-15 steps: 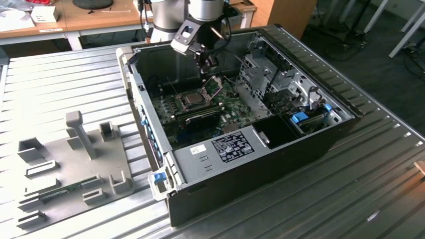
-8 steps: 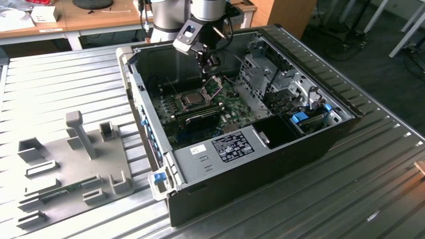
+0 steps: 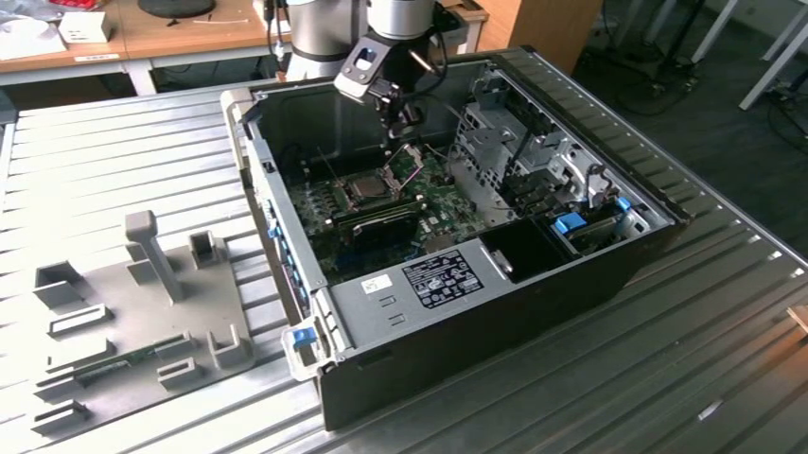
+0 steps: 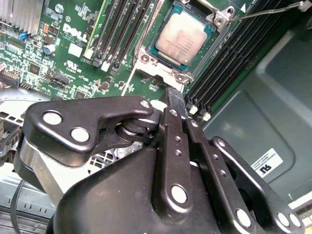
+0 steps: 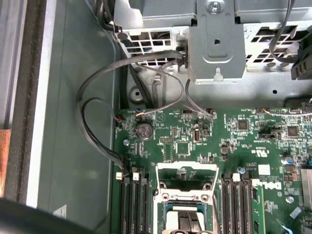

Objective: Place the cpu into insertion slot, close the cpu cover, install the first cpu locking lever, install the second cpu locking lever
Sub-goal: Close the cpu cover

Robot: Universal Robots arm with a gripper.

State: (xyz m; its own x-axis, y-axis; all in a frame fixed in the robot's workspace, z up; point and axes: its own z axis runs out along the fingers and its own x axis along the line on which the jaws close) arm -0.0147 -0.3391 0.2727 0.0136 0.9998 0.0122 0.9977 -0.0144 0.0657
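Looking in the second wrist view: cpu [image 4: 181, 40] sits flat in the insertion slot [image 4: 222, 20], metal top up, edges square w/ the slot's frame, no tilt afaict. cpu cover [image 5: 186, 166] stands tipped up and open at one side of the slot in the first wrist view. Pincer [image 4: 173, 95] hangs just above the slot's edge, fingers pinched together w/ nothing between. Thin lever rod [image 4: 273, 9] pokes out past one corner.

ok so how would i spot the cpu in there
Look inside the open case at the green board. The cpu sits in the metal-framed socket between black memory slots. It's the one flat square with a dull silver top.
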